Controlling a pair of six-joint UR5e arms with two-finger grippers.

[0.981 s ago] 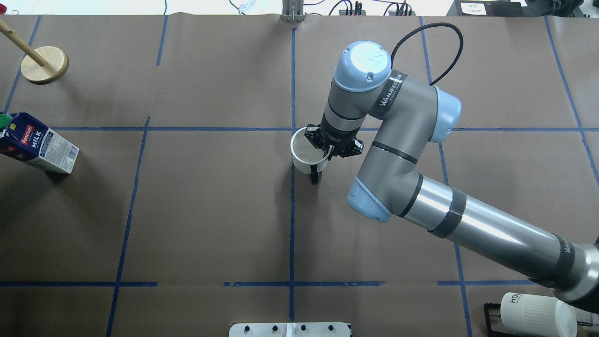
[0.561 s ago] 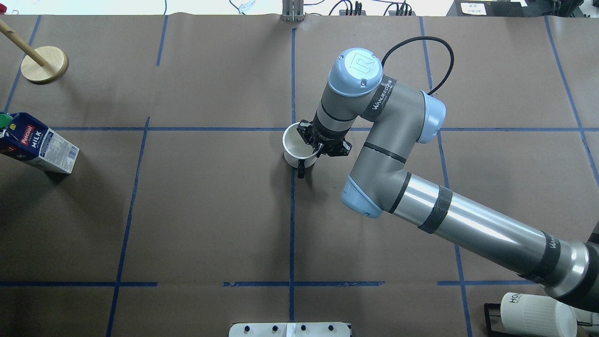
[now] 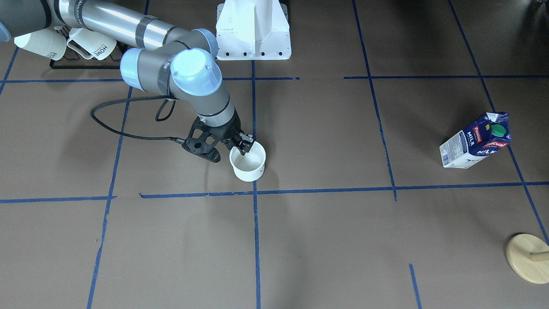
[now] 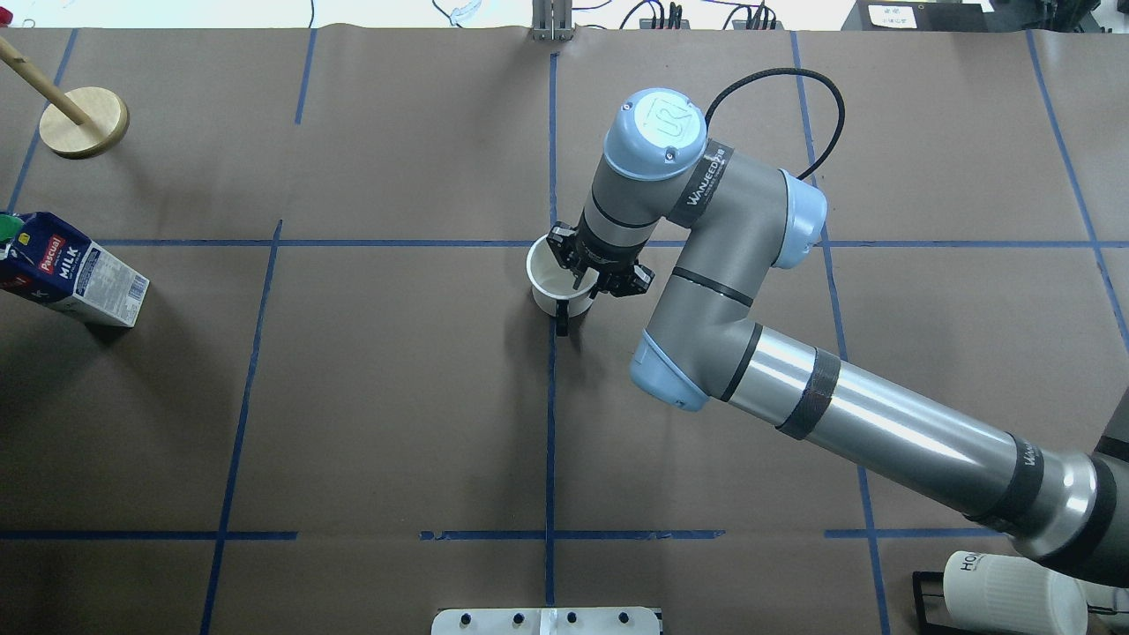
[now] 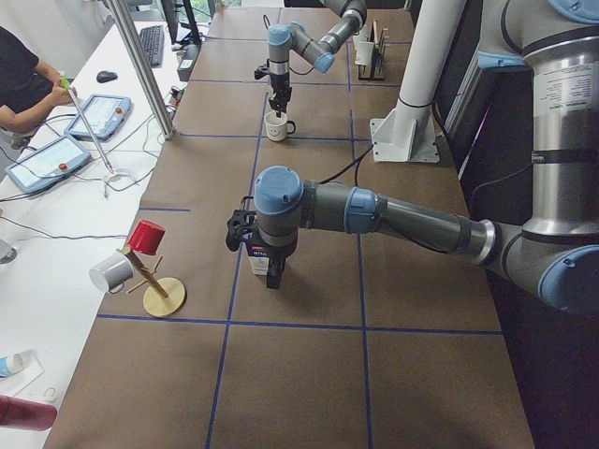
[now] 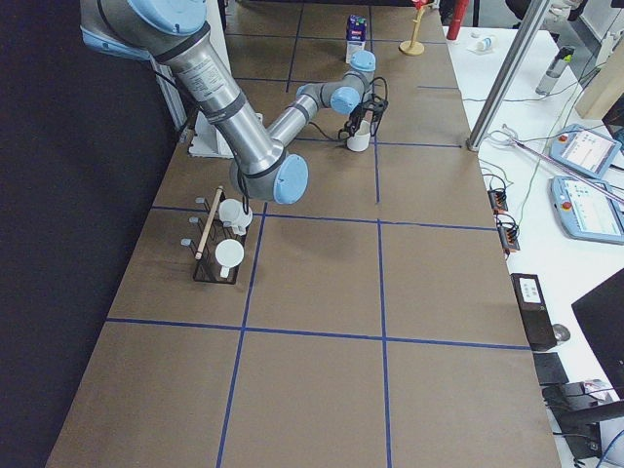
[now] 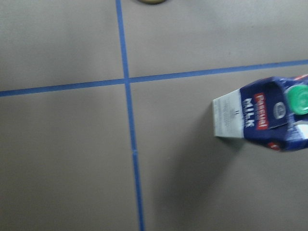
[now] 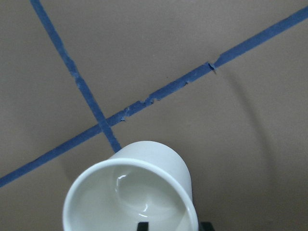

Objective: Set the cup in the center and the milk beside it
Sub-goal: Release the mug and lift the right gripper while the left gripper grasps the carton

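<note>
The cup (image 4: 551,284), a smooth white mug with a dark handle, stands upright on the long blue tape line, just on the robot's side of the tape crossing that marks the center (image 4: 552,242). My right gripper (image 4: 584,280) is opening at its rim, one finger inside; the cup also shows in the front view (image 3: 248,164) and the right wrist view (image 8: 139,187). The milk (image 4: 75,269) stands at the far left edge and shows in the left wrist view (image 7: 269,115). My left gripper (image 5: 272,277) hangs by the milk (image 5: 253,251) in the left side view only; I cannot tell its state.
A wooden mug stand (image 4: 84,122) is at the far left corner. A black rack with ribbed HOME mugs (image 4: 1014,591) is at the near right. The white robot base (image 3: 253,30) sits at the table's near edge. An operator (image 5: 23,84) sits beyond the table.
My right arm has carried the cup a little left and slightly away from the robot, toward the tape crossing. The milk has not moved.
</note>
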